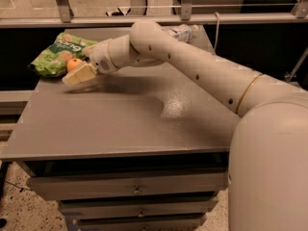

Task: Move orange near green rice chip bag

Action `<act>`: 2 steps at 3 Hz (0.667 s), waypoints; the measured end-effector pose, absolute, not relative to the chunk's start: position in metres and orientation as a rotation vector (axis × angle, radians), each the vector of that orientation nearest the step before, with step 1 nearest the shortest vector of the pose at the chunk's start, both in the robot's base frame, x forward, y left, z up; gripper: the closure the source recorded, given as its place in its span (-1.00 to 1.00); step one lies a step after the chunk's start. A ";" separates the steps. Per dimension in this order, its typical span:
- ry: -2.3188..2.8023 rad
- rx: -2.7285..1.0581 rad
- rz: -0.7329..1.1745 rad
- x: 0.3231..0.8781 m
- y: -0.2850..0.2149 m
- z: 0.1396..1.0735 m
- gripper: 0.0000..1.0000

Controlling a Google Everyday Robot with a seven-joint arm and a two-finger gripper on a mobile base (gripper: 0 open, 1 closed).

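The orange lies at the table's far left, touching the near edge of the green rice chip bag. The bag is crinkly bright green and lies flat at the far left corner. My gripper is right at the orange, low over the table, and its cream tip covers the orange's near side. The arm reaches in from the right across the back of the table.
A white plastic bottle lies at the back of the grey table, partly behind the arm. A metal rail runs behind the table. Drawers sit below the table's front edge.
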State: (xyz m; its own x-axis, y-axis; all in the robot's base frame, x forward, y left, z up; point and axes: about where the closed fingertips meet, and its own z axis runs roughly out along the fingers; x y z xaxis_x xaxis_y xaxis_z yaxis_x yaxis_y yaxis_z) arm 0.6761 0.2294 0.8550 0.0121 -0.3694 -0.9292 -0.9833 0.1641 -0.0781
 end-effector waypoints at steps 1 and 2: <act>1.522 -1.354 0.841 0.676 0.228 0.855 -1.00; 1.537 -1.302 0.788 0.679 0.189 0.866 -1.00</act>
